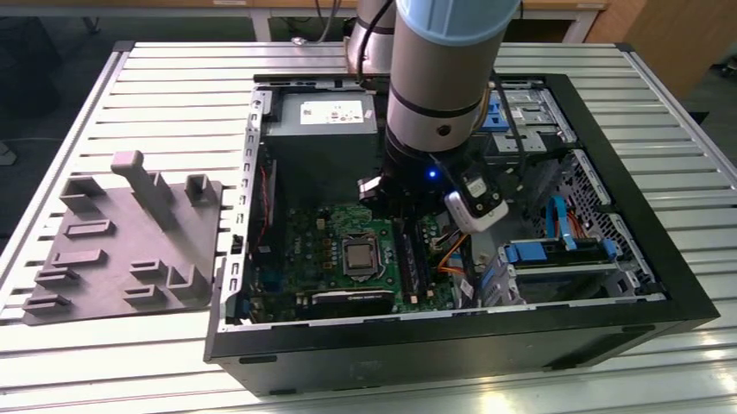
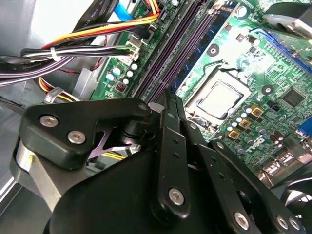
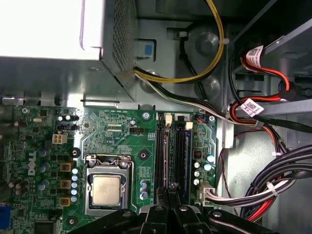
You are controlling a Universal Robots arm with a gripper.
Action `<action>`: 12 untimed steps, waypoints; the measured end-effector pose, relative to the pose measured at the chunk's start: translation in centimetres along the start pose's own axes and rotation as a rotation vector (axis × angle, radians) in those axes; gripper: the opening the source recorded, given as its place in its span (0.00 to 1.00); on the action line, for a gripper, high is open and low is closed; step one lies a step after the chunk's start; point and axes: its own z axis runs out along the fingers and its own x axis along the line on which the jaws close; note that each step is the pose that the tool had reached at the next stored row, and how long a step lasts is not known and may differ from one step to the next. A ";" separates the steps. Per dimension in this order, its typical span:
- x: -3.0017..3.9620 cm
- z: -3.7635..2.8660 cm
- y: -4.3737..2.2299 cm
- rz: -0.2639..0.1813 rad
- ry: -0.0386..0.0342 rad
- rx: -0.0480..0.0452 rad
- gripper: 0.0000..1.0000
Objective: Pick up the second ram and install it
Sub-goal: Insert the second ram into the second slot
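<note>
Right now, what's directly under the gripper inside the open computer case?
Under the black gripper lie the green motherboard and its long black memory slots, beside the silver square processor. The slots' near ends are covered by the gripper, so I cannot tell whether it holds a memory stick.

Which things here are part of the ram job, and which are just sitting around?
Job in hand:
- gripper, down over the slots
- memory slots
- motherboard

Lying about:
- grey tray on the table beside the case
- CPU
- power supply
- cables
</note>
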 end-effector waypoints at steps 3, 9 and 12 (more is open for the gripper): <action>-0.01 0.11 0.06 0.000 0.0000 0.0000 0.12; -0.03 0.41 0.17 0.000 0.0000 0.0000 0.12; -0.05 0.50 0.21 0.000 0.0001 0.0001 0.12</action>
